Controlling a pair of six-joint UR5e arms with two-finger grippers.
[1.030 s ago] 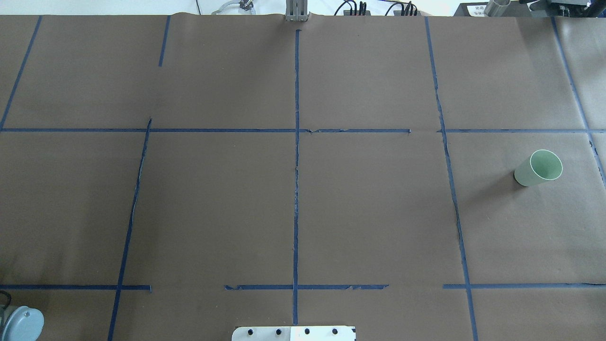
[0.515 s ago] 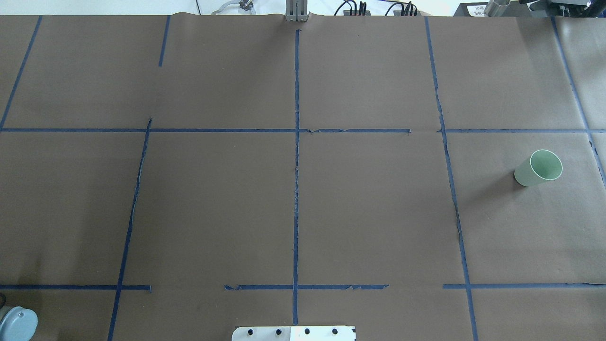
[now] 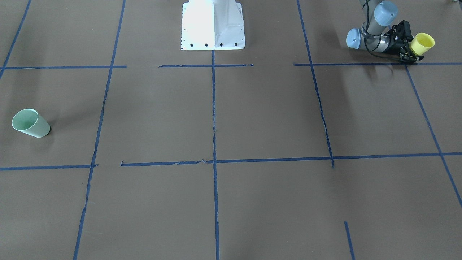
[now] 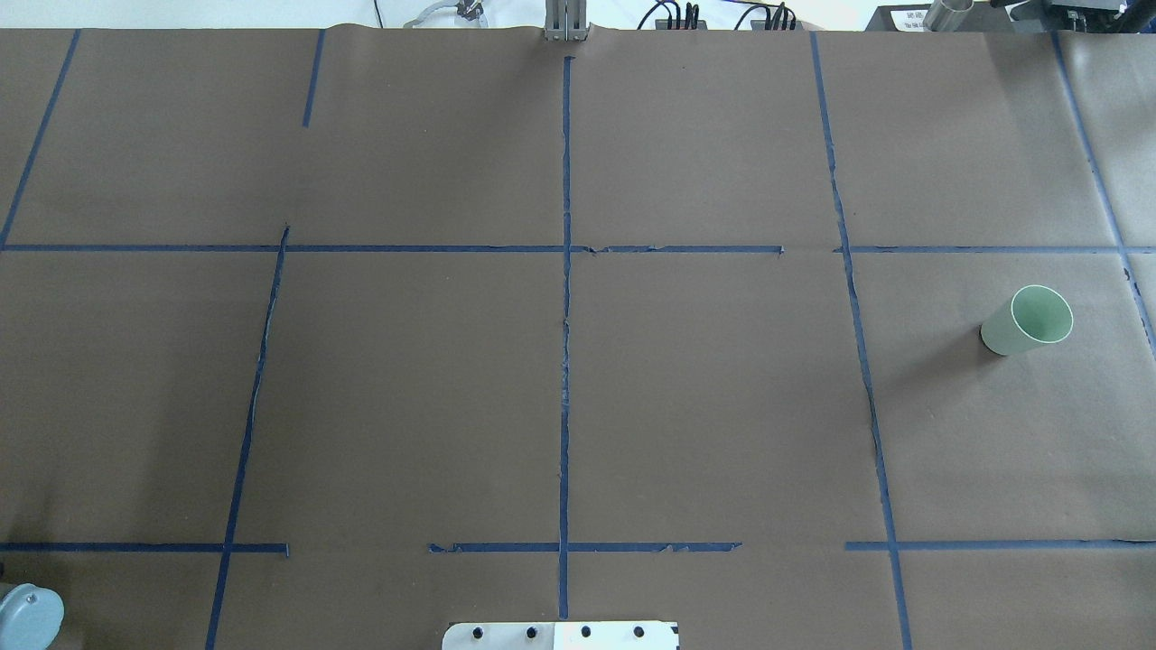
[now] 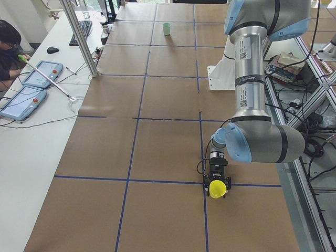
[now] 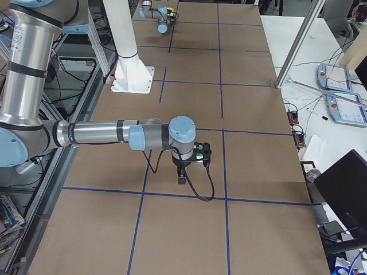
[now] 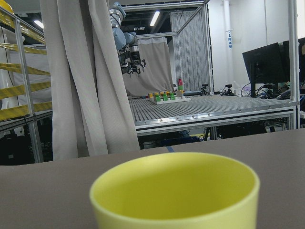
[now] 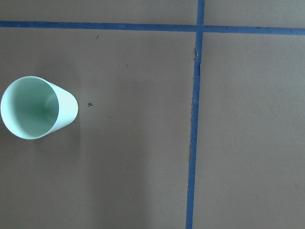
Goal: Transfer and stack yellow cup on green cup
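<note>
The yellow cup [image 3: 422, 43] stands upright on the brown table near the robot's left side. It also shows in the exterior left view [image 5: 217, 188] and fills the bottom of the left wrist view [image 7: 176, 195]. My left gripper [image 3: 414, 46] lies low and level, with its jaws on either side of the cup and wider than it. The green cup [image 4: 1025, 323] stands upright far across the table, and the right wrist view [image 8: 37, 113] sees it from above. My right gripper [image 6: 195, 157] shows only in the exterior right view, open and empty.
The white robot base plate [image 3: 213, 25] sits at the table's robot-side edge. Blue tape lines [image 4: 565, 361] grid the brown paper. A side table with teach pendants [image 5: 31, 89], a metal post [image 5: 79, 37] and an operator [image 5: 8, 37] lie beyond the far edge.
In the overhead view the left arm's blue joint cap has slid further left. The green cup has not moved.
</note>
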